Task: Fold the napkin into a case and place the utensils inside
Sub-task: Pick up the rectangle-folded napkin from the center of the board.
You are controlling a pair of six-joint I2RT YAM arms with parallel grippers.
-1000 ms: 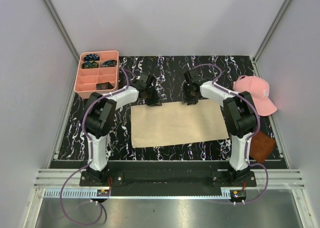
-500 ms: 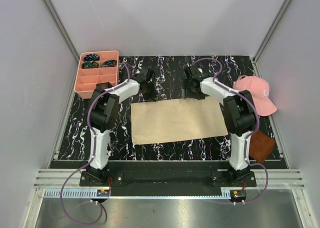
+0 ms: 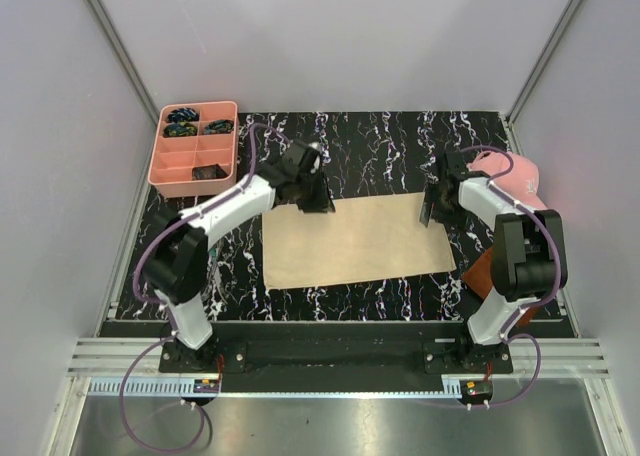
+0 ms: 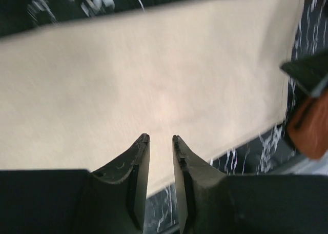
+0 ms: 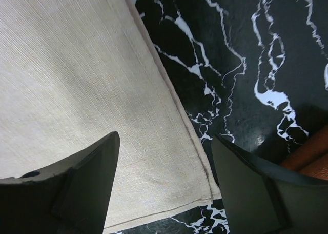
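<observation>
Top external: napkin [image 3: 355, 241] lies flat, maybe 1 fold in, left gripper [image 4: 160, 137] barely parted, right gripper [image 5: 165, 136] spread wide, both empty; remaining folds and loading utensils not yet done.

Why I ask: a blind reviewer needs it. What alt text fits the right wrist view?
The right end effector hangs open, holding nothing, above a corner of the flat beige woven cloth napkin on the black white-veined tabletop; a rust-brown patch shows at the right edge.

Plain white walls [image 3: 330, 36] enclose a black, white-veined marble tabletop [image 3: 370, 141].
</observation>
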